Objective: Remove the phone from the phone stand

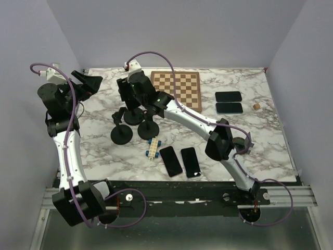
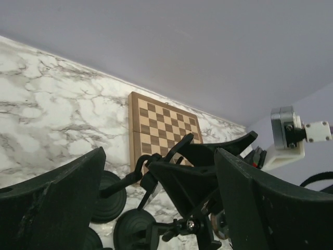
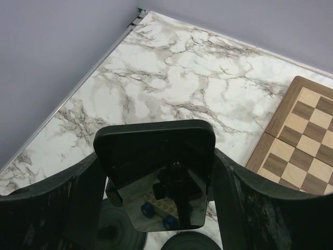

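Black glass phone (image 3: 155, 156), upright, is shown between the fingers (image 3: 62, 208) of the right hand (image 1: 126, 95), which are closed against its two side edges. Whether it rests on the phone stands (image 1: 123, 134) below cannot be told. The white-marbled counter (image 1: 250, 140), enclosed by pale lilac walls, also carries a chessboard (image 1: 177, 88) and four flat handsets (image 1: 170, 160). The phone is seen best in the right wrist view; from above it is partly hidden by the hand. The left hand (image 1: 91, 83) is raised at far left, spread wide, empty.
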{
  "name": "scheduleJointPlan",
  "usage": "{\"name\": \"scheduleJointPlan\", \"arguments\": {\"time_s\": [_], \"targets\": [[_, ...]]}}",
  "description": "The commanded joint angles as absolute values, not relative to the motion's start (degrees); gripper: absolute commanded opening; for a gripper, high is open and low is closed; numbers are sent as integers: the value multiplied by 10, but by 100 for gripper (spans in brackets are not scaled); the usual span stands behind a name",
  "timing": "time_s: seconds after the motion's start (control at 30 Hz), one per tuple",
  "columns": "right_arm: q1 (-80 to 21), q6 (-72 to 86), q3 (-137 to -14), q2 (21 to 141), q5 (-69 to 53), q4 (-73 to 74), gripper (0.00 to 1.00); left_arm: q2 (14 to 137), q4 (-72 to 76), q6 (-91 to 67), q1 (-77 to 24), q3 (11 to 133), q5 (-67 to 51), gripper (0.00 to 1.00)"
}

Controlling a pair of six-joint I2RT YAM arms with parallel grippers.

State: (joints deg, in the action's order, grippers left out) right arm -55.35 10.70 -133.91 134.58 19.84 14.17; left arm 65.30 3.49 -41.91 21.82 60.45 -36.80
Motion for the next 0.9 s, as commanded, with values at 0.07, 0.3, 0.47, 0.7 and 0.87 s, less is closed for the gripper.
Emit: {"name": "scheduleJointPlan", "arguments": {"time_s": [0.07, 0.3, 0.47, 0.7, 0.87], "targets": [[-524, 179, -1315, 1322, 138, 162, 1, 638, -89, -310, 224, 581, -358, 92], [-501, 225, -1337, 1327, 60, 182, 1, 711, 4, -343, 219, 534, -478, 58], [-494, 246, -1351, 1343, 28, 189, 1, 748, 64, -365, 188, 537, -536, 61], [-493, 256, -1343, 1343, 15, 186, 1, 776, 40, -334, 134, 566, -515, 59], [-489, 268, -1336, 1339, 5, 179, 1, 812, -132, -237, 105, 677, -456, 56]]}}
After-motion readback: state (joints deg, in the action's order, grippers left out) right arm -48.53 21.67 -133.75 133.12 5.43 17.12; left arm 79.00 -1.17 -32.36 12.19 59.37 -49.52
